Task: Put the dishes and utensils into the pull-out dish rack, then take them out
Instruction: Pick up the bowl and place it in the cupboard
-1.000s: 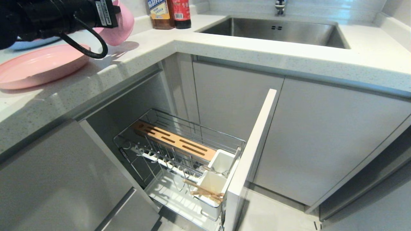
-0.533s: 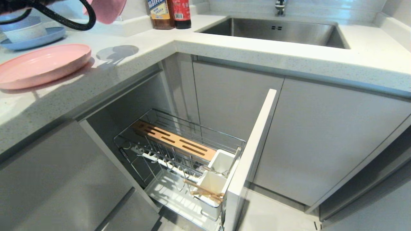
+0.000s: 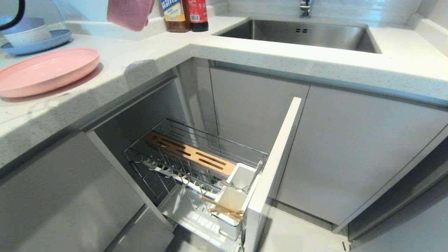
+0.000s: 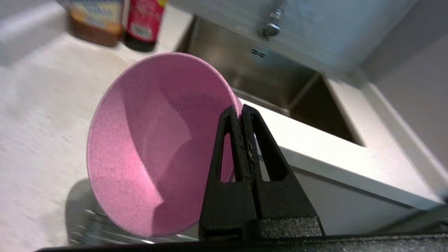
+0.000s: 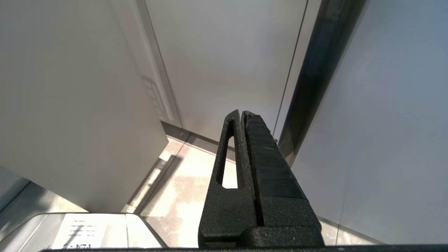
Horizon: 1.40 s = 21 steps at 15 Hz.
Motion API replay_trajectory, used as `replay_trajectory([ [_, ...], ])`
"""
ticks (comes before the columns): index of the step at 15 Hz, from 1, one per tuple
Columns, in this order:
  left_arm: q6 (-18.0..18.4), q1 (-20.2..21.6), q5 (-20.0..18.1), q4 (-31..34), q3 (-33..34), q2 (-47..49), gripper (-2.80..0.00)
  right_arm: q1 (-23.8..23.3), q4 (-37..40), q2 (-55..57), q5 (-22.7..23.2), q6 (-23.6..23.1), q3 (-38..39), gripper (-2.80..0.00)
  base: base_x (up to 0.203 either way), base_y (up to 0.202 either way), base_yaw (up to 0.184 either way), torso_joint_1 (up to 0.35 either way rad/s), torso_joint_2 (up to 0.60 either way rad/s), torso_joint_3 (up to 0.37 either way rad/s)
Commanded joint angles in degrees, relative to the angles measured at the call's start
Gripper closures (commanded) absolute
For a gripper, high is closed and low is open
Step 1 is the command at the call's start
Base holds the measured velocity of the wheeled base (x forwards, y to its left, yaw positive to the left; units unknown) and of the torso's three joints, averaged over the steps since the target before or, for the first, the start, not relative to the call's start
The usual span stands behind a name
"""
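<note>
My left gripper [image 4: 240,109] is shut on the rim of the small pink bowl [image 4: 150,143], held tilted in the air over the counter corner. In the head view only the bowl's lower part [image 3: 130,14] shows at the top edge; the gripper itself is out of that view. The wide pink plate [image 3: 45,71] lies on the counter at the left. Below, the pull-out dish rack [image 3: 196,175] stands open, and the wooden chopsticks [image 3: 222,209] lean in its front white cup. The fork is not visible. My right gripper [image 5: 242,112] is shut and empty, parked low beside the cabinets.
A blue plate with stacked bowls [image 3: 33,36] sits at the counter's back left. Two bottles [image 3: 184,14] stand next to the steel sink [image 3: 297,33]. The rack's pale front panel [image 3: 274,168] juts out toward me.
The left arm has carried the already lifted pink bowl a little further up and to the right; the arm has left the head view. The plate and rack have stayed put.
</note>
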Motion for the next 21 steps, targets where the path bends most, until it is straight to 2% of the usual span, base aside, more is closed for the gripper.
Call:
replay_trajectory([
  [1,-4.0,-2.4,0.1,1.2,1.1,-2.1,0.00,0.0,0.0,0.0,0.0,0.0,0.1,0.00,0.000,0.000,0.000,0.000,0.00,0.000],
  [3,-8.4,-4.6,0.0,4.8,3.0,-3.2,0.00,0.0,0.0,0.0,0.0,0.0,0.1,0.00,0.000,0.000,0.000,0.000,0.00,0.000],
  [5,-11.7,-6.3,0.2,5.8,6.6,-4.3,0.00,0.0,0.0,0.0,0.0,0.0,0.1,0.00,0.000,0.000,0.000,0.000,0.00,0.000],
  [7,-17.3,-10.0,2.0,5.9,8.7,-4.6,0.00,0.0,0.0,0.0,0.0,0.0,0.1,0.00,0.000,0.000,0.000,0.000,0.00,0.000],
  [11,-29.8,-14.1,14.0,5.9,9.8,-0.7,0.00,0.0,0.0,0.0,0.0,0.0,0.1,0.00,0.000,0.000,0.000,0.000,0.00,0.000],
  [12,-32.0,-14.4,14.9,6.0,9.1,-0.1,0.00,0.0,0.0,0.0,0.0,0.0,0.1,0.00,0.000,0.000,0.000,0.000,0.00,0.000],
  [15,-41.8,-14.6,17.5,8.3,7.0,2.5,0.00,0.0,0.0,0.0,0.0,0.0,0.1,0.00,0.000,0.000,0.000,0.000,0.00,0.000],
  [17,-45.8,-14.8,22.3,11.8,5.4,5.6,0.00,0.0,0.0,0.0,0.0,0.0,0.1,0.00,0.000,0.000,0.000,0.000,0.00,0.000],
  [19,-53.6,-15.2,26.8,12.5,2.1,9.4,0.00,0.0,0.0,0.0,0.0,0.0,0.1,0.00,0.000,0.000,0.000,0.000,0.00,0.000],
  [20,-55.9,-15.2,28.8,12.6,1.4,11.0,0.00,0.0,0.0,0.0,0.0,0.0,0.1,0.00,0.000,0.000,0.000,0.000,0.00,0.000],
  [21,-56.6,-15.3,30.3,12.7,1.3,12.4,0.00,0.0,0.0,0.0,0.0,0.0,0.1,0.00,0.000,0.000,0.000,0.000,0.00,0.000],
])
